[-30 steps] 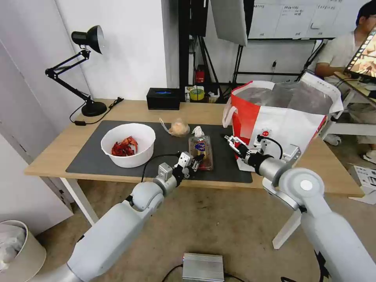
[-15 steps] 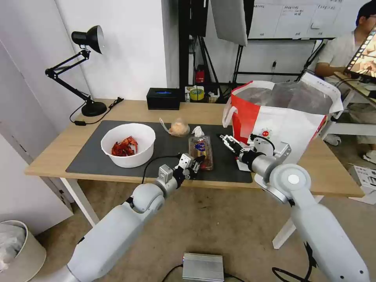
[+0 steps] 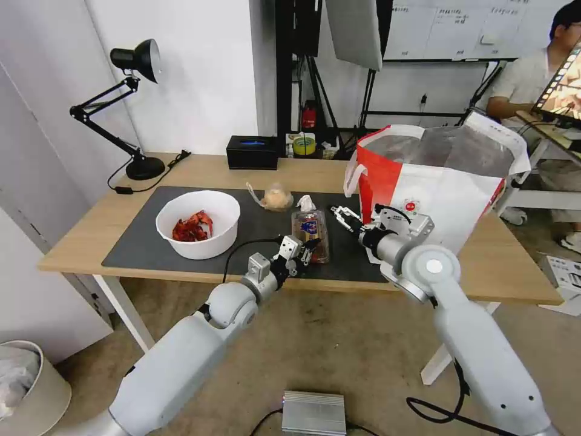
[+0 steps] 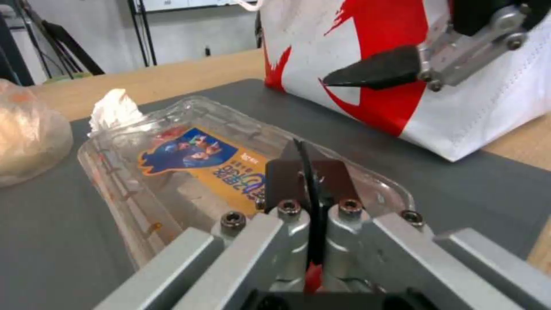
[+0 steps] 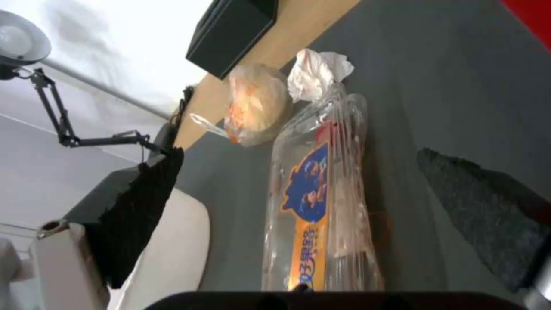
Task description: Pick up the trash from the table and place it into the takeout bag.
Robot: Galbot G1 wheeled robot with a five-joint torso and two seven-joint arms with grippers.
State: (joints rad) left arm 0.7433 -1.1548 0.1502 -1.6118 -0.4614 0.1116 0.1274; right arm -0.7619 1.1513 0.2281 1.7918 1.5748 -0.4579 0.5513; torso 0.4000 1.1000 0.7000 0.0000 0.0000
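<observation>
On the table's [image 3: 242,166] dark mat, the clear clamshell box [image 3: 311,233] lies lengthwise between both grippers. My left gripper [image 3: 302,248] is shut, its tips just over the box's near end [image 4: 189,159]. My right gripper [image 3: 340,217] stands open beside the box's right edge; its wrist view frames the box [image 5: 321,193] between two spread fingers [image 5: 143,193]. Just beyond the box sit the crumpled tissue [image 3: 305,203] and the knotted bag [image 3: 276,197]. The white bowl [image 3: 200,245] with red shells is at the left. At the right stands the takeout bag [image 3: 448,188], open-topped.
A black rectangular box [image 3: 252,151] and a black desk lamp [image 3: 136,109] stand along the table's far edge. The takeout bag's wall is close behind my right wrist. A waste bin [image 3: 24,387] and a silver unit [image 3: 313,412] are on the floor.
My right gripper has moved left, away from the takeout bag and closer to the clamshell box, staying open. The left gripper has barely shifted.
</observation>
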